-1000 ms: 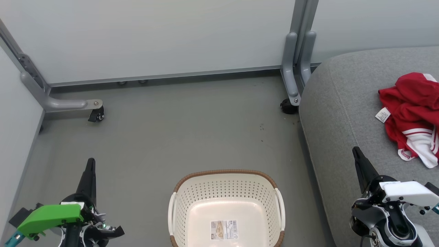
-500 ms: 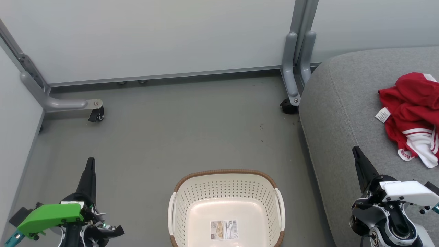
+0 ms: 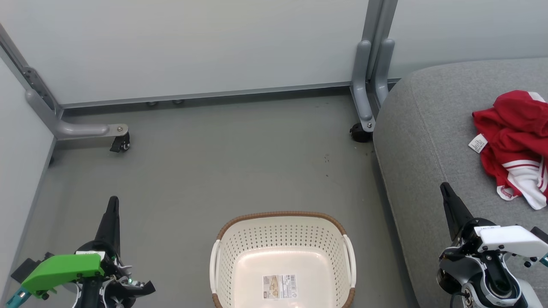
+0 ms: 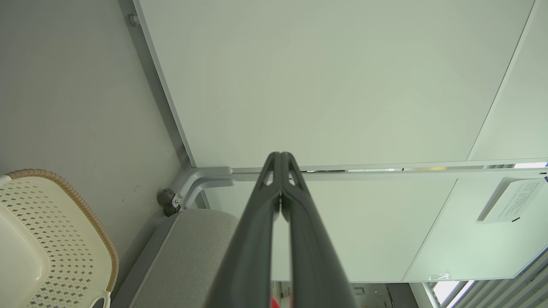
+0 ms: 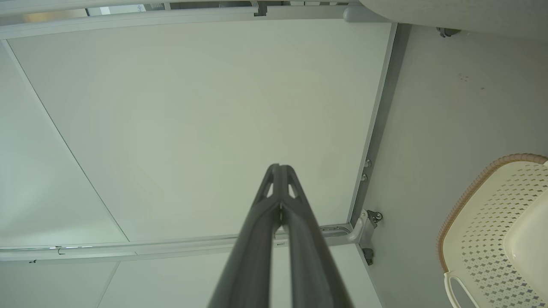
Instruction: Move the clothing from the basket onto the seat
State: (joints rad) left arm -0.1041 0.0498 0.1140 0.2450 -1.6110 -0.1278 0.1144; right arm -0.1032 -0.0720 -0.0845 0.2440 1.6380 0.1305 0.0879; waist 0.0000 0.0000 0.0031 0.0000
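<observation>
The red shorts (image 3: 513, 137) with white panels lie crumpled on the light-grey seat (image 3: 428, 141) at the right of the head view. The cream basket (image 3: 239, 244) with its brown rim stands on the floor at bottom centre; nothing but a paper sticker (image 3: 279, 286) lies on its floor. My left gripper (image 3: 112, 203) is shut at the lower left, left of the basket. My right gripper (image 3: 444, 188) is shut at the lower right, over the seat's front part, short of the shorts. In both wrist views the fingertips (image 4: 280, 156) (image 5: 278, 167) meet with nothing between them.
Pale partition panels (image 3: 192, 47) close off the back and left. Their grey feet carry casters (image 3: 121, 144) (image 3: 360, 132) on the grey floor (image 3: 235, 162). The basket (image 4: 55, 239) and a corner of the seat (image 4: 192, 252) appear in the left wrist view, the basket (image 5: 492, 222) in the right wrist view.
</observation>
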